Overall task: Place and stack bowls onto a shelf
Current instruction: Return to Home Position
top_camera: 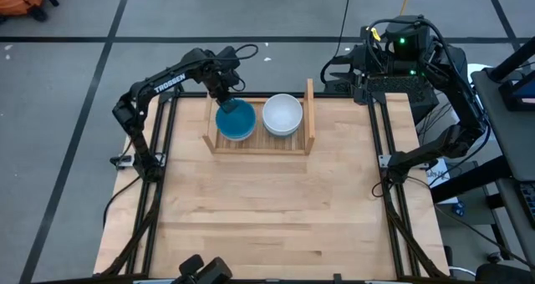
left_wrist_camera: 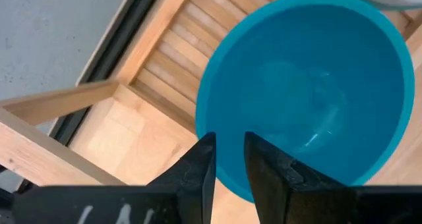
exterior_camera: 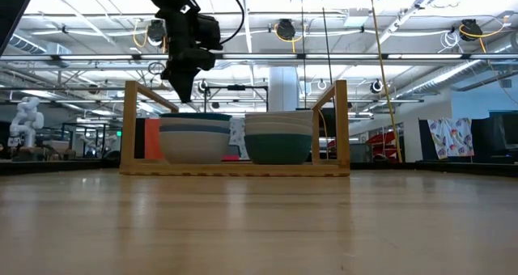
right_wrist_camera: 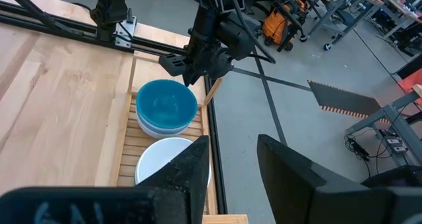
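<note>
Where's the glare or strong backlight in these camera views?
Low view: bright ceiling lights behind the shelf leave the left gripper a dark silhouette. Left wrist view: a soft sheen sits inside the top blue bowl. High view: even light, only faint shadows.

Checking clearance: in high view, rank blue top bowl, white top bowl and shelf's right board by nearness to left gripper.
1. Blue top bowl, shelf's left, by the left gripper.
2. White top bowl, shelf's right.
3. Right board, far end.
</note>
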Robot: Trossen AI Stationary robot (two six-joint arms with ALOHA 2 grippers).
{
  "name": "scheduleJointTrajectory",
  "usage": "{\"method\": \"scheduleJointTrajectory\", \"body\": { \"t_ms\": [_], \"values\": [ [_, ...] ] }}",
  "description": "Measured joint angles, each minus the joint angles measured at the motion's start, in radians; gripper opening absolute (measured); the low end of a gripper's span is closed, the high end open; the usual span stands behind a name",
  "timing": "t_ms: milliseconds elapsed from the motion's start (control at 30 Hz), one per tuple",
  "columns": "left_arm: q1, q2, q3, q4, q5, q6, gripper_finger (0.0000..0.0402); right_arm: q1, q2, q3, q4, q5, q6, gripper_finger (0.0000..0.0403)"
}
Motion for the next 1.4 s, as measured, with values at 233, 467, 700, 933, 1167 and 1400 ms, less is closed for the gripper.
{"method": "scheduleJointTrajectory", "body": {
  "t_ms": [233, 467, 700, 933, 1167, 1400],
  "values": [
    [-0.024, -0.009, 0.109, -0.101, 0.016, -0.027, 0.0087, 0.000, -0.007, 0.000, 0.009, 0.002, -0.108, 0.0123],
    [-0.098, -0.009, 0.398, -0.148, 0.023, 0.001, 0.0087, 0.000, -0.045, 0.000, 0.058, 0.004, -0.146, 0.0123],
    [-0.174, -0.009, 0.649, -0.108, 0.022, 0.069, 0.0088, 0.000, -0.095, 0.000, 0.060, 0.003, -0.105, 0.0123],
    [-0.247, -0.120, 0.636, -0.012, 0.017, 0.144, 0.0088, 0.000, -0.135, 0.000, 0.059, 0.001, 0.022, 0.0123],
    [-0.292, -0.238, 0.636, -0.009, 0.018, 0.127, 0.0088, 0.000, -0.178, 0.000, 0.058, 0.001, 0.134, 0.0123],
    [-0.324, -0.327, 0.636, -0.028, 0.018, 0.058, 0.0088, 0.000, -0.230, 0.000, 0.055, 0.001, 0.228, 0.0123]
  ]
}}
